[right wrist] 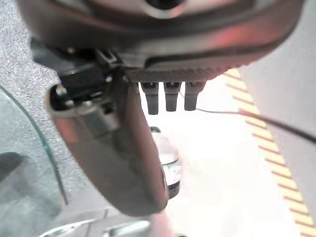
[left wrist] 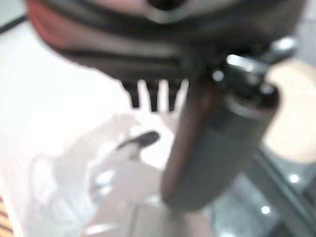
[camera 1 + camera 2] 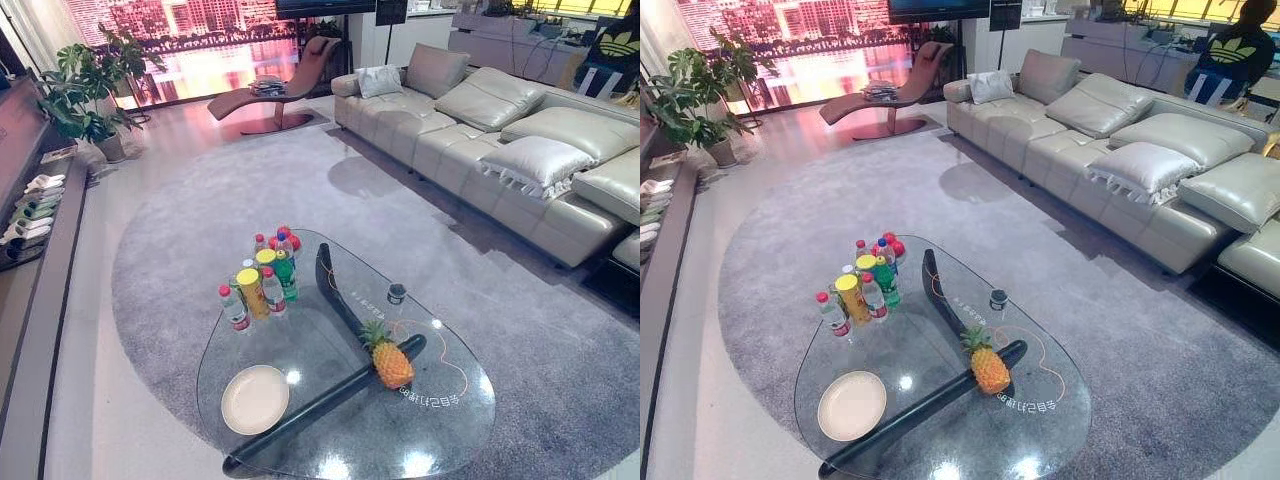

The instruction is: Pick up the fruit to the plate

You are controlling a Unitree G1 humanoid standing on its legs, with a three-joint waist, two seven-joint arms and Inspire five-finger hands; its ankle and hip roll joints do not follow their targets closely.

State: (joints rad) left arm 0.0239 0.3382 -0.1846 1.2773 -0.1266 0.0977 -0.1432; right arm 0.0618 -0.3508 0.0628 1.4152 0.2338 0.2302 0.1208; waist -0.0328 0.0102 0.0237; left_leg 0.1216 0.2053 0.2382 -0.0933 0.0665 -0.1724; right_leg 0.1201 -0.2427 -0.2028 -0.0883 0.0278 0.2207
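Your upright orange pineapple (image 3: 390,362) sits right of the round cream plate (image 3: 255,399), so nearer the right hand (image 1: 113,148) imo. It and the left hand (image 2: 217,138) are loose, empty.

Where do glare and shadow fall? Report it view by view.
Left eye view: bright glints dot the glass coffee table beside the plate and along its near edge, and the window glows. Right eye view: a soft shadow lies on the rug beside the sofa. Left wrist view: the pale floor glares past the left robot hand. Right wrist view: likewise past the right robot hand.
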